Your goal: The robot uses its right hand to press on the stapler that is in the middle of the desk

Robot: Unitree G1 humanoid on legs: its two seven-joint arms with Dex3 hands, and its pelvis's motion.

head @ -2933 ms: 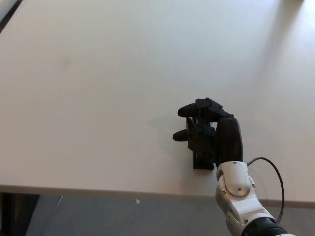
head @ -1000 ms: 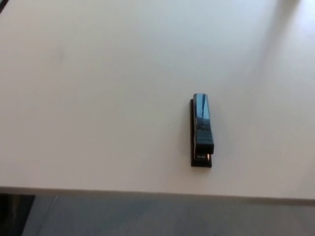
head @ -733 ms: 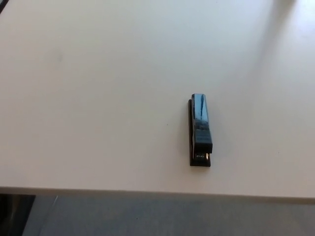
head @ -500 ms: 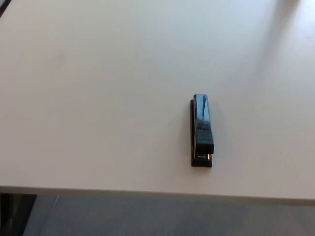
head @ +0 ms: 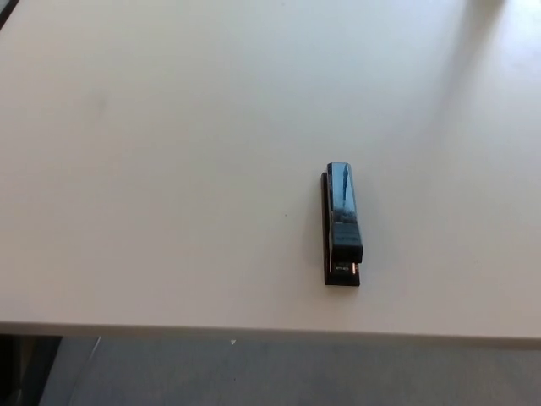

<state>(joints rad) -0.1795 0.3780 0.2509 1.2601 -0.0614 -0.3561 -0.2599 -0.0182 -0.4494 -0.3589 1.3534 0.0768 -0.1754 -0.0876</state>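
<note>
A black stapler (head: 341, 226) lies alone on a plain white desk (head: 169, 169), right of the middle and close to the desk's near edge. It is a long, narrow bar with a glossy top arm that catches a bluish reflection along its length; the flat base shows as a thin dark strip along the arm's left side and juts out a little past the arm at the near end, where a small glint of metal is visible. Neither of the robot's hands or arms appears in the head view, so nothing can be said of how their fingers stand; nothing touches the stapler. Its long axis runs almost straight from near to far, with only a slight lean, and the far end sits a touch to the left of the near end. Which end is the stapling mouth cannot be told with certainty. Beyond the desk's near edge a grey floor (head: 254, 372) shows.
</note>
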